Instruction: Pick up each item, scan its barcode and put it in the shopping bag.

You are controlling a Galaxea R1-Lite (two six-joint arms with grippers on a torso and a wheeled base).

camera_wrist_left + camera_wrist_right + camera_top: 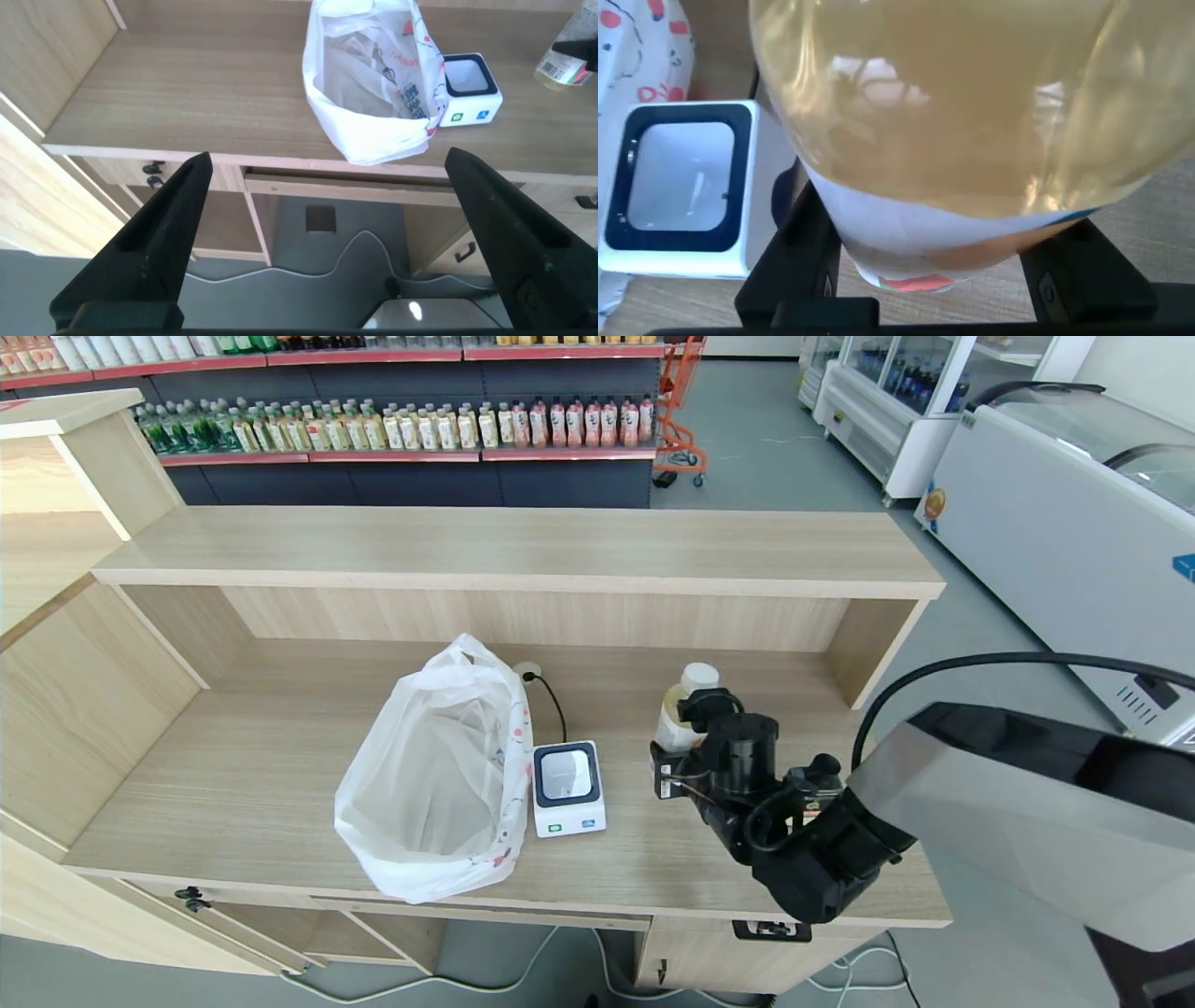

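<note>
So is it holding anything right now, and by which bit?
Yes: the right end effector grips a pale drink bottle around its lower body, by the label. The left end effector is open and empty.

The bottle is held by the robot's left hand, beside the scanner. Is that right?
No. The bottle is held by the robot's right gripper, beside the scanner. The head view shows it on the right arm; the left gripper is open, holding nothing.
</note>
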